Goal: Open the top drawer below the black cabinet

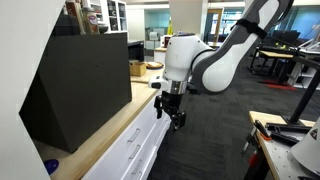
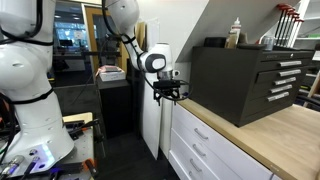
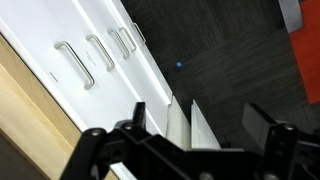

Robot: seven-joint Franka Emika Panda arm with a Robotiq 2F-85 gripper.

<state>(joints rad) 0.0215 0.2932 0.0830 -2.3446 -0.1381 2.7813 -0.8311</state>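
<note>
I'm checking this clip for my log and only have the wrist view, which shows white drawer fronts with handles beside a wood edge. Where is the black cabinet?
Observer: The black cabinet sits on the wooden countertop, above the top drawer. It shows in both exterior views.
Operator: Where does the gripper hang relative to it?
Observer: The gripper is just off the countertop's front corner. Its fingers point down, about level with the top drawer.
Operator: Is anything on the cabinet?
Observer: A bottle stands on its top.
</note>
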